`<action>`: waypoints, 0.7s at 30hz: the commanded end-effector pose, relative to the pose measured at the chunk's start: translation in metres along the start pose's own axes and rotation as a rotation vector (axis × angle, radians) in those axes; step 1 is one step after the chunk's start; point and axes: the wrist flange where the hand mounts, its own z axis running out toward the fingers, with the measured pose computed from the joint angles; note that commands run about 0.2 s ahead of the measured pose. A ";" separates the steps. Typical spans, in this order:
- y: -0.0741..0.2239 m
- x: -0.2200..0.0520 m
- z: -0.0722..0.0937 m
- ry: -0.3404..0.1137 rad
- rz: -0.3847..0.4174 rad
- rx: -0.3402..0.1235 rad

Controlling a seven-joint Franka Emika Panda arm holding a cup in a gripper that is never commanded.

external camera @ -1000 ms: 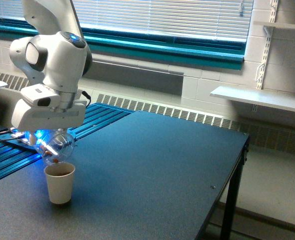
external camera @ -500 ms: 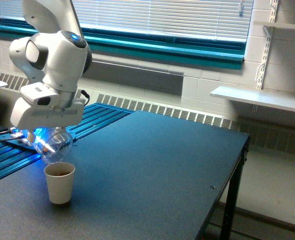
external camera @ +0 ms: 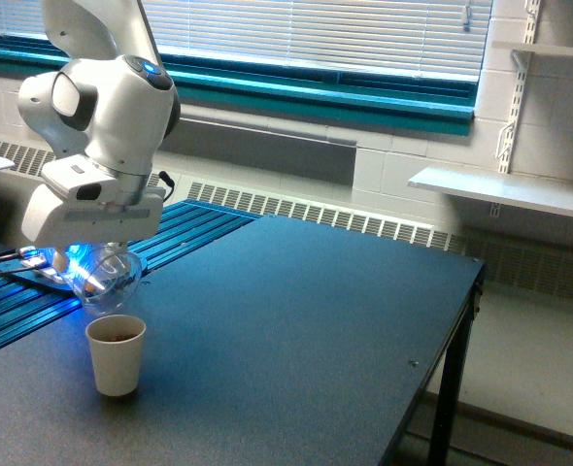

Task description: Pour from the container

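My gripper (external camera: 90, 264) is shut on the container (external camera: 107, 282), a clear plastic tumbler held tipped over just above the table at the exterior view's left. Its see-through wall glows blue from the light under the hand, and a few small brownish bits show inside it. Directly below and slightly toward the front stands a small cream-white paper cup (external camera: 117, 355), upright, with brown contents visible at its rim. A small gap separates the tumbler from the cup's rim. The fingertips themselves are mostly hidden behind the tumbler and the white hand.
The dark table (external camera: 296, 330) stretches to the exterior view's right, its edge at the far right dropping to the floor. A blue-lit slatted rack (external camera: 15, 291) borders the table on the left. A white wall shelf (external camera: 505, 189) hangs at the right, a radiator behind.
The tumbler has lifted slightly away from the paper cup and tipped back a little. The arm's wrist has risen a touch. The cup has not moved.
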 end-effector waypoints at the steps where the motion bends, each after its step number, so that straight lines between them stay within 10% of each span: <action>1: 0.011 0.004 -0.003 -0.003 -0.011 -0.035; 21: 0.010 0.026 -0.019 0.049 0.000 -0.033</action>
